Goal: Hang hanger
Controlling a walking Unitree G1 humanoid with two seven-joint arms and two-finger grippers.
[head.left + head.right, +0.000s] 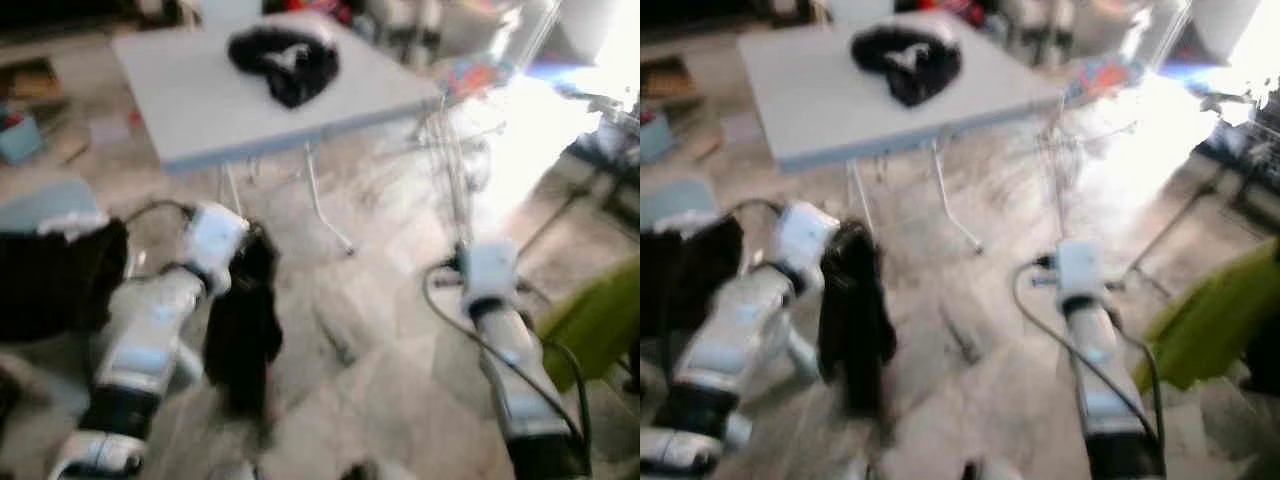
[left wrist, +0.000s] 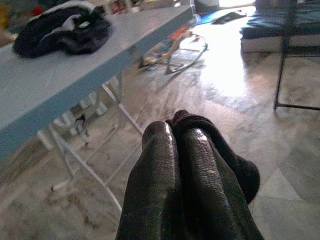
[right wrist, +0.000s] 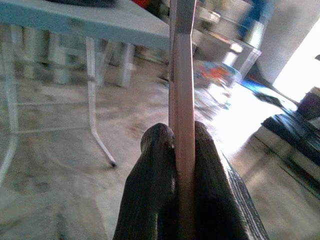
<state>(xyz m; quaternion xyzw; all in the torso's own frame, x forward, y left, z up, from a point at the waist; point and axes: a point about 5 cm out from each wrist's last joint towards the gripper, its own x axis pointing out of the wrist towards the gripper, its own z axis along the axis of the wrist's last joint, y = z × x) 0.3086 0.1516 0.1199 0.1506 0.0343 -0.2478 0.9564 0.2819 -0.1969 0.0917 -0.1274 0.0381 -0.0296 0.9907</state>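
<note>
Now right gripper (image 3: 184, 145) pinches thin pale hanger (image 3: 181, 75), standing upright, table (image 1: 200, 110) at 11 o'clock. Left gripper (image 2: 180, 137) clamps dark cloth (image 1: 243, 330), hanging at 9 o'clock. Risk: views blurred, robot likely walking; narrow hanger may twist or slip from grip.

Head stereo downward; wrist cameras along tools toward table (image 1: 200, 110).

Count: one white table (image 1: 200, 110), one dark garment pile (image 1: 285, 62) on it, one dark cloth (image 1: 243, 325) hanging at left gripper (image 2: 181, 131), one pale hanger (image 3: 182, 90) in right gripper (image 3: 183, 134), one green item (image 1: 598, 322).
</note>
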